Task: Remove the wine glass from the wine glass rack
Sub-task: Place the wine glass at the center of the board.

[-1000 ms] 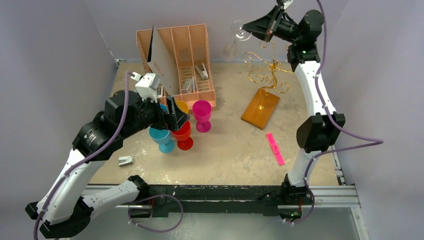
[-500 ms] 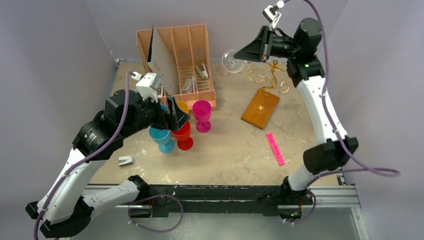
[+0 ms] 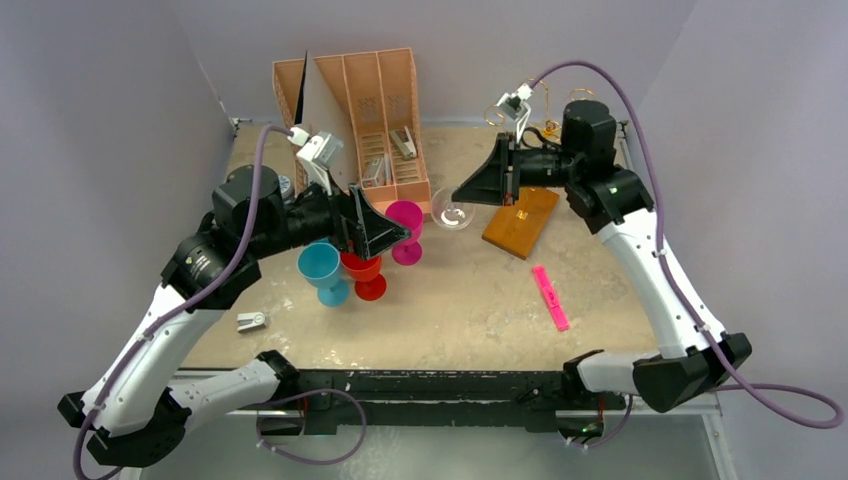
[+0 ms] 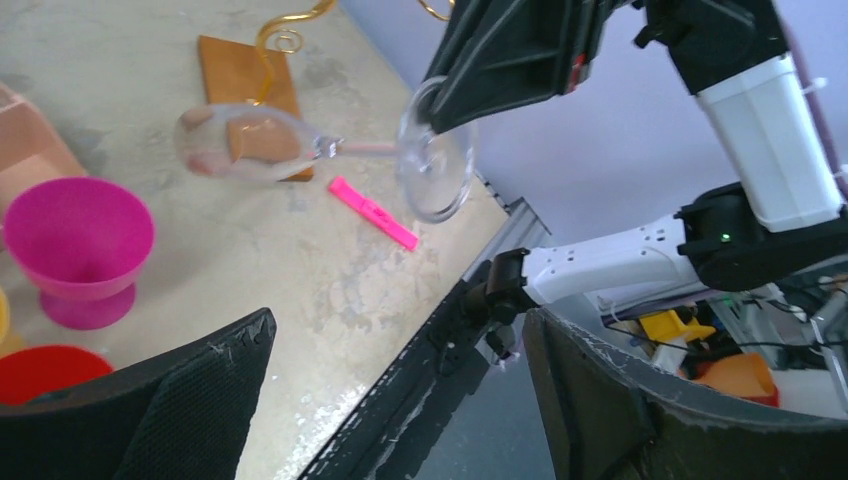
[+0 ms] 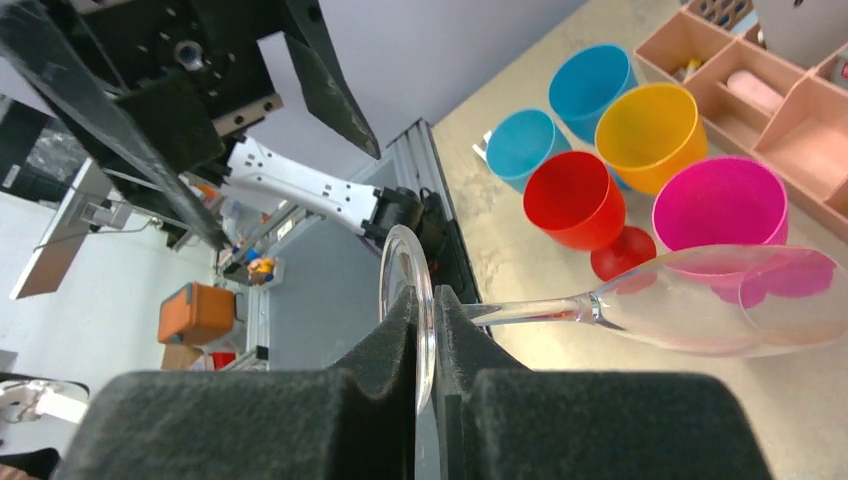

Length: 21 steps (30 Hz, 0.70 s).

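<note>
1. Wine glass (image 3: 452,212) is hanging sideways in mid-air at centre frame; we are seeing it clear of the rack (image 3: 520,222), just left of its wooden base.
2. We are watching the right gripper (image 5: 425,310) pinching the glass's round foot, jaws nearly together.
3. We are finding the left gripper (image 4: 395,335) gaping wide, holding nothing, over the coloured cups (image 3: 322,265) left of centre.
</note>
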Each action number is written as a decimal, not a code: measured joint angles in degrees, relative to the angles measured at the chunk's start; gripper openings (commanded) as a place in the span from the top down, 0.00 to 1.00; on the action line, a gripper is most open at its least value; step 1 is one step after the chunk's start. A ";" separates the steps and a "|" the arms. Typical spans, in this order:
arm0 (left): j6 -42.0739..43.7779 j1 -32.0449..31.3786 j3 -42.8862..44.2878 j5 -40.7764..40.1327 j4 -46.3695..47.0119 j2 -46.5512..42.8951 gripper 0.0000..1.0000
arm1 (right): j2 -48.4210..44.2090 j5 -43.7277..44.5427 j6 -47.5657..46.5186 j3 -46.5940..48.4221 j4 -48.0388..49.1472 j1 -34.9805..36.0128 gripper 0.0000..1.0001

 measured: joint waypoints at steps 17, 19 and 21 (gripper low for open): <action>-6.01 -0.02 -6.91 14.47 13.90 8.92 0.46 | -7.21 4.37 -6.64 -4.70 -5.84 3.96 1.00; -6.78 -0.07 -6.95 15.50 15.54 9.14 0.53 | -7.80 4.39 -6.56 -5.53 -5.84 3.96 1.00; -7.43 -0.20 -6.95 16.94 17.92 9.57 0.59 | -8.41 4.39 -6.38 -6.47 -5.81 3.98 1.00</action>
